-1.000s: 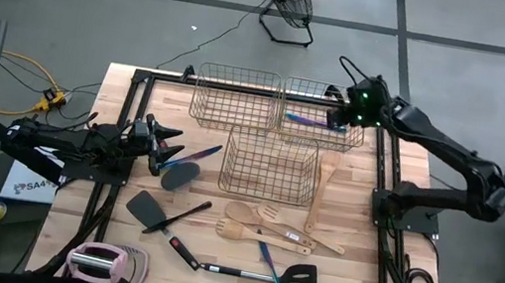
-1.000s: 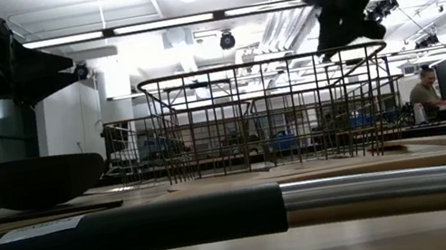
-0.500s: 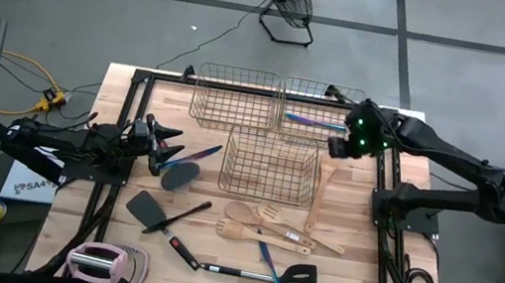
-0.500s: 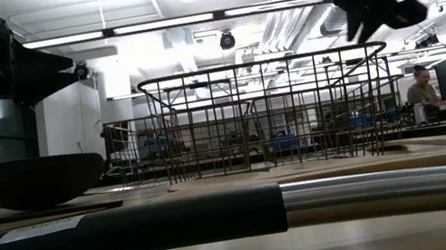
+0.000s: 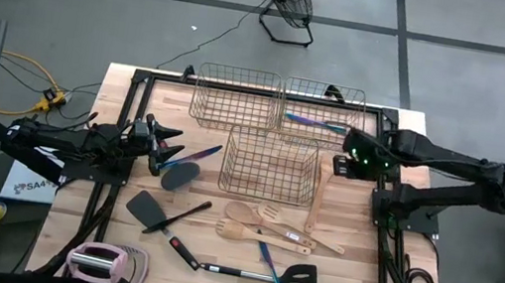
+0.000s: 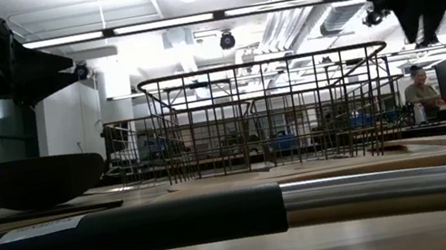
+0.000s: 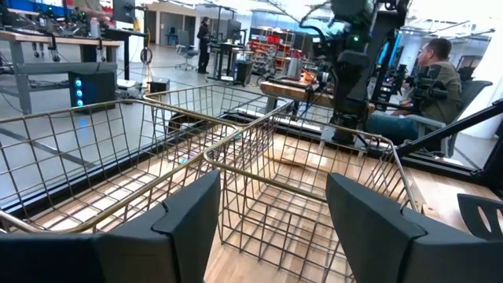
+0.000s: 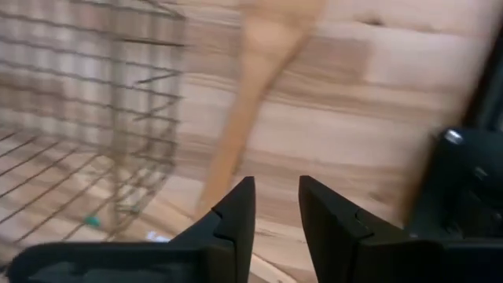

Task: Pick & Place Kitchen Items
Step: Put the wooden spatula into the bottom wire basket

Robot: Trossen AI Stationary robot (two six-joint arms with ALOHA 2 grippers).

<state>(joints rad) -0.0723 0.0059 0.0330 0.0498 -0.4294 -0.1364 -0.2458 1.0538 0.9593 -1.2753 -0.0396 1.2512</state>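
Note:
My right gripper hangs above the table just right of the near wire basket, over the broad far end of a pale wooden spatula. Its fingers point down, a little apart, with nothing between them. The spatula lies flat on the table. An iridescent piece lies in the far right basket. My left gripper waits open and level at the table's left, beside a black spoon.
A third basket stands at the far middle. Wooden spoons, a black spatula, a black slotted spatula and an iridescent piece lie toward the near edge. A pink-and-white gadget sits at the near left corner.
My right gripper has swung from above the far right basket toward the table's near edge and tipped over until it points down. It now hangs over the wooden spatula. The iridescent piece has stayed in the far right basket.

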